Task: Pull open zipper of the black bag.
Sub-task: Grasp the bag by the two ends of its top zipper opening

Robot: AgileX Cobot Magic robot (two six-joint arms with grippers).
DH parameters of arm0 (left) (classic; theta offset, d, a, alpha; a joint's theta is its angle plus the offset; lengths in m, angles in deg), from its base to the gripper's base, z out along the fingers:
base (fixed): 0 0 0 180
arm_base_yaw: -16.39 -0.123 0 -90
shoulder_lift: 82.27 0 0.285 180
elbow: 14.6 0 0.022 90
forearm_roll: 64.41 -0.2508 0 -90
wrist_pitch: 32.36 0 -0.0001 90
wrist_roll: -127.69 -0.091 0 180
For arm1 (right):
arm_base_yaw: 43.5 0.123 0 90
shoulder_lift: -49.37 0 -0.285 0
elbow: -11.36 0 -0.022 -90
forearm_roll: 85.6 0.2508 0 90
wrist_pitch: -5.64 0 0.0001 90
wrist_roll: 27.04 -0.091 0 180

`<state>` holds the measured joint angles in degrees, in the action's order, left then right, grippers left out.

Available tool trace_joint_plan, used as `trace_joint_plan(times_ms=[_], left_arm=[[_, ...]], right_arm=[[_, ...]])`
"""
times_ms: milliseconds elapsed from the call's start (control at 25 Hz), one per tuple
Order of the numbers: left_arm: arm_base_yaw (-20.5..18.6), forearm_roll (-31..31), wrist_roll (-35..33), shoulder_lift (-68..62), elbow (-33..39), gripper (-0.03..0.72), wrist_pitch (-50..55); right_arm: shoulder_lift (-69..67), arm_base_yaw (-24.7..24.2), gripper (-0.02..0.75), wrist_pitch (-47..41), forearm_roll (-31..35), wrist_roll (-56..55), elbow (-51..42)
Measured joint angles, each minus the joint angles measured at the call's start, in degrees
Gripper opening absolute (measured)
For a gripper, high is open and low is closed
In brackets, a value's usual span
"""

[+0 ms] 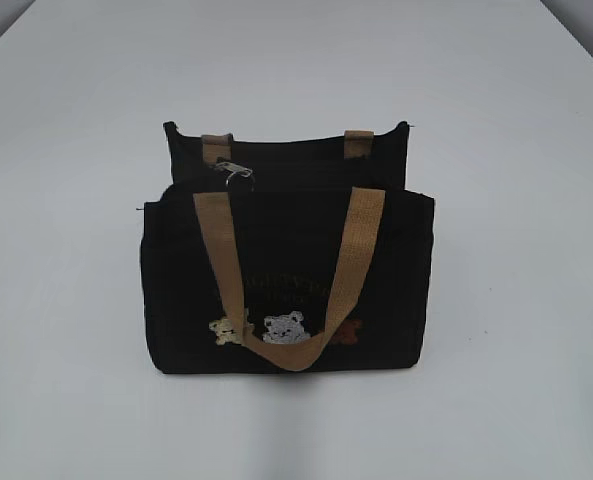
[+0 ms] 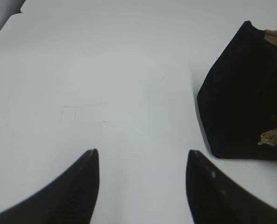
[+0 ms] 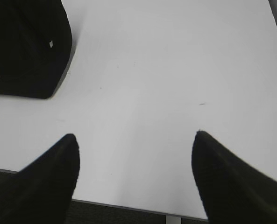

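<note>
The black bag [image 1: 286, 290] stood mid-tabletop [image 1: 516, 250], its zipper [image 1: 306, 183] running left-right with the silver pull [image 1: 234, 171] at the left end, so the left fingers [image 2: 142, 186], spread and empty, lay nearer than the right fingers [image 3: 134, 182], also spread

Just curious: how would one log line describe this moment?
black bag upright on table | zipper pull untouched | left gripper open | right gripper open
</note>
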<state>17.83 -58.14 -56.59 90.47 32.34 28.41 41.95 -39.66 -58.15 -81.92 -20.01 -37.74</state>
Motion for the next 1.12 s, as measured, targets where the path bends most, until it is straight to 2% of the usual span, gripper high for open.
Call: trace_joint_plan(times_ms=[480, 680, 800, 880, 1000, 1120], left_arm=[[0.0, 0.0, 0.0, 0.0, 0.0, 0.445, 0.0], [0.0, 0.3, 0.0, 0.0, 0.0, 0.410, 0.0], [0.0, 4.9, 0.0, -0.5, -0.9, 0.382, -2.5], [0.0, 9.3, 0.0, -2.5, -2.4, 0.374, -8.9], [0.0, 15.8, 0.0, -8.5, -3.3, 0.370, -17.8], [0.0, 21.7, -0.1, -18.0, -3.6, 0.370, -22.1]], right_arm=[[0.0, 0.0, 0.579, 0.2, 0.0, 0.0, 0.0], [0.0, 0.0, 0.579, 0.9, 0.2, 0.0, 0.0], [0.0, 0.0, 0.579, 1.2, 1.4, -0.2, 0.0], [0.0, 0.0, 0.579, 2.7, 3.0, -0.2, 0.2], [-2.6, 0.0, 0.579, 9.0, 5.9, -0.1, 0.6], [-9.6, 0.0, 0.579, 15.6, 8.0, 1.7, 0.8]])
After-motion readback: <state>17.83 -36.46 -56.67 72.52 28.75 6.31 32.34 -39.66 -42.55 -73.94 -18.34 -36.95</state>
